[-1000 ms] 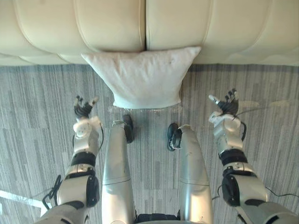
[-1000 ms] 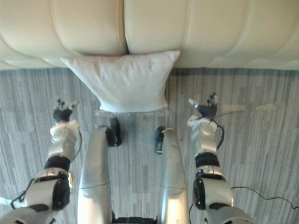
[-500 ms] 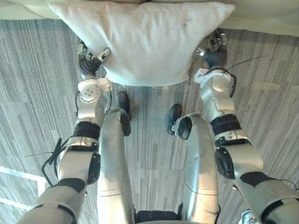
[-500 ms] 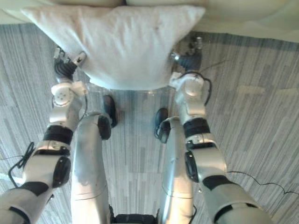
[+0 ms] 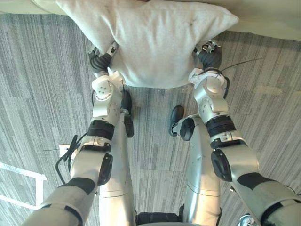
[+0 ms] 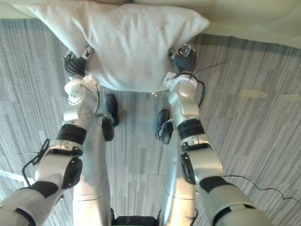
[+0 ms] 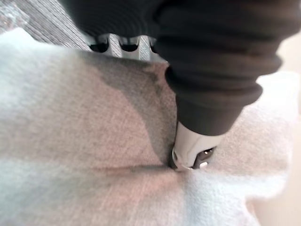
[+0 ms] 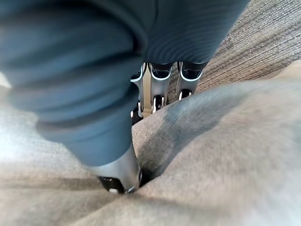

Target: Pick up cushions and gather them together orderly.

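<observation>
Cushion, one, between two robot hands

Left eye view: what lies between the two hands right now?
The white square fabric cushion spans the gap between the left hand and the right hand, each pinching a side edge; both eye views show it.

Counted 1 white cushion | 1 cream sofa, behind the cushion | 2 hands: left hand at the cushion's left edge, right hand at its right edge | 1 carpeted floor, under the cushion
</observation>
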Controlling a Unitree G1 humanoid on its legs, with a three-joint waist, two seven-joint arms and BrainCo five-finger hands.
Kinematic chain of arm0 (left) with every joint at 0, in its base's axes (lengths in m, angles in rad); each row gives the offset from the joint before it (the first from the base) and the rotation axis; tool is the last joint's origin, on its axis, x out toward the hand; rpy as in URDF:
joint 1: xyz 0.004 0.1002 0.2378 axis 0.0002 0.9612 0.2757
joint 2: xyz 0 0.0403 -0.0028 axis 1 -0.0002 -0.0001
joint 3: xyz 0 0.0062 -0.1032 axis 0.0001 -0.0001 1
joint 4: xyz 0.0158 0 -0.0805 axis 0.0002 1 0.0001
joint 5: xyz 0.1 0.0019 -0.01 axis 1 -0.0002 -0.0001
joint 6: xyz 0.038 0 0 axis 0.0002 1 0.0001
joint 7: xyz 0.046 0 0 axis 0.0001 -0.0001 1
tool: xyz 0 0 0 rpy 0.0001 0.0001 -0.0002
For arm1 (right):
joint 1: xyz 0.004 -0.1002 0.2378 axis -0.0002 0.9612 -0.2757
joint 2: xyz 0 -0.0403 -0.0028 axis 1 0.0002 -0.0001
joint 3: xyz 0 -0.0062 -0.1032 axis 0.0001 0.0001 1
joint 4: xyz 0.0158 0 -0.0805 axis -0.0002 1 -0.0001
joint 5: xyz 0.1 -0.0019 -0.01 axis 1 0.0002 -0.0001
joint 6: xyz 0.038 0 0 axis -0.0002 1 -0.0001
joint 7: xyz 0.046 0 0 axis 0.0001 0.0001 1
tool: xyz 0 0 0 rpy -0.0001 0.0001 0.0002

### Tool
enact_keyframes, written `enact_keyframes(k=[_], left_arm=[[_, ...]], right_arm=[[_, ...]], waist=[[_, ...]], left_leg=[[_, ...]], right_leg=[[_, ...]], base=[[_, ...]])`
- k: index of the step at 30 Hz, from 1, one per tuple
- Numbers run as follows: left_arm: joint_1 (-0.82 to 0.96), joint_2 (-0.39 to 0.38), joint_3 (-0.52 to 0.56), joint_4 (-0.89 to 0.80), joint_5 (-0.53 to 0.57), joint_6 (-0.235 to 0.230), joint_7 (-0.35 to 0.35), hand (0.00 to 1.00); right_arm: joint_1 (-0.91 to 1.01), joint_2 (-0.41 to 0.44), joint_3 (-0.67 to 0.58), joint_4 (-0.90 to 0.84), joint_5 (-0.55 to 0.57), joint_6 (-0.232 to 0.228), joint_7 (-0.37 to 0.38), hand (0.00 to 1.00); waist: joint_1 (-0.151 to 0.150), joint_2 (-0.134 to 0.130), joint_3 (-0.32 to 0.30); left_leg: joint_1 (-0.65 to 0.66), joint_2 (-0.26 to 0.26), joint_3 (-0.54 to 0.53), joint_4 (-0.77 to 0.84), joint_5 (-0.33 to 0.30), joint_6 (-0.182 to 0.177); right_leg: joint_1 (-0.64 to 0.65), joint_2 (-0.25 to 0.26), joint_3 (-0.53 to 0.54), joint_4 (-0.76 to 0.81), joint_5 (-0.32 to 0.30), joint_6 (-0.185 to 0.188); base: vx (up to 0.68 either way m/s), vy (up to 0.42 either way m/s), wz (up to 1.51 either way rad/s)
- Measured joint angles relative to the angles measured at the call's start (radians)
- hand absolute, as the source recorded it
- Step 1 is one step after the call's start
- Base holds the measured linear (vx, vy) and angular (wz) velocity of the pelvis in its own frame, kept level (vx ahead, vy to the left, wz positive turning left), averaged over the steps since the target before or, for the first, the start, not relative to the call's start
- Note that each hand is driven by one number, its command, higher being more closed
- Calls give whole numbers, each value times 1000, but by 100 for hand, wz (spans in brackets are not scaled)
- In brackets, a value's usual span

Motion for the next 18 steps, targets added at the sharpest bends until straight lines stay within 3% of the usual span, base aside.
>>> enact_keyframes(k=[10, 13, 15, 17, 18], left_arm=[[212, -44, -130, -214, 3, -63, -8, 100], [344, -81, -167, -289, 4, -83, -12, 100], [439, -110, -196, -350, 4, -97, -19, 100], [586, -145, -228, -418, 4, -107, -50, 100], [598, -146, -233, -423, 4, -107, -51, 100]], right_arm=[[304, 1, 10, -276, -3, -36, 0, 100], [468, 27, 11, -402, -16, -61, 0, 100], [583, 56, 9, -490, -43, -83, 0, 100], [751, 95, 10, -598, -47, -105, 1, 100], [766, 97, 11, -607, -47, -106, 1, 100]], waist=[[-8, -6, -16], [-6, -8, -109], [-5, -10, -122], [-3, -10, -207], [-3, -9, -213]], left_leg=[[438, 4, 2, -297, 57, -19], [537, 5, 6, -410, 82, -22], [661, 5, 15, -496, 94, -25], [783, 5, 29, -587, 97, -24], [797, 4, 30, -594, 97, -24]], right_leg=[[431, 12, -40, -285, 51, -22], [522, 13, -55, -395, 76, -27], [643, 14, -59, -476, 87, -23], [767, 14, -64, -574, 99, -11], [783, 14, -64, -583, 101, -9]], base=[[39, -18, 1], [109, -19, 2], [184, -14, 2], [176, 17, -1], [192, 46, -3]])
